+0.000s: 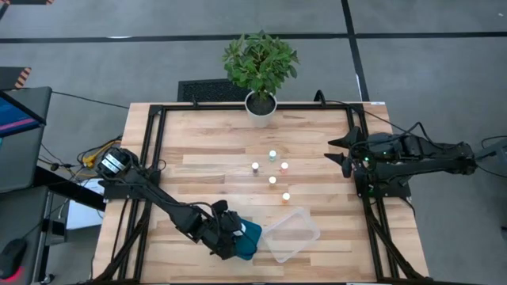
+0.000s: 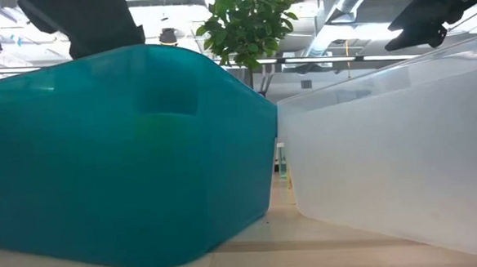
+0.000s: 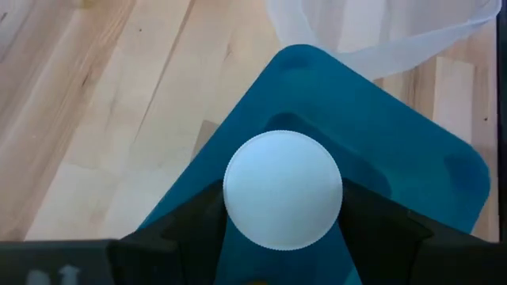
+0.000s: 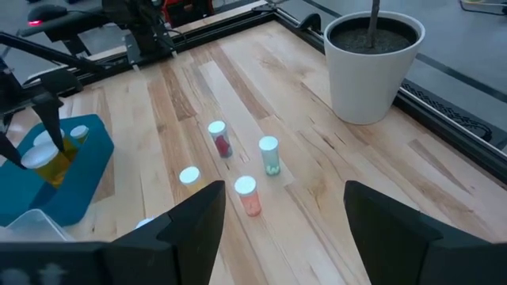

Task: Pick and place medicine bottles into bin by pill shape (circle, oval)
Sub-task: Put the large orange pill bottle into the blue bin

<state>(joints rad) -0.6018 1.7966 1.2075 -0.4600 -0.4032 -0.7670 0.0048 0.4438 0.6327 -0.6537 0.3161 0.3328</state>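
Bench: pale wooden planks (image 1: 206, 150) inside a black frame, grey floor all around.
Plant: a leafy plant in a white pot (image 1: 260, 105) at the middle of the bench's far edge.
Right arm: parked at the bench's right edge; right gripper (image 1: 342, 153) up off the wood with its fingers spread wide and nothing between them (the right wrist view shows bare planks in the gap).
Left arm: reaches from the left edge toward the near edge; left gripper (image 3: 283, 229) hangs over the teal bin, fingers pinching a medicine bottle from both sides.
Teal bin: teal bin (image 1: 250, 239) near the middle of the near edge, partly under the left gripper; two bottles (image 4: 78, 134) already lie inside it.
Clear bin: clear bin (image 1: 291, 234) just right of the teal one, touching or almost touching it (I cannot tell which).
Held bottle: held bottle (image 3: 283, 199), white cap facing the wrist camera, yellowish-orange body seen from the right wrist view, above the teal bin's interior.
Loose bottles: five medicine bottles (image 1: 272, 180) stand upright in a loose cluster at the bench's centre, well apart from both bins; one has a reddish fill (image 4: 219, 138), one greenish (image 4: 269, 155), one orange (image 4: 247, 195).
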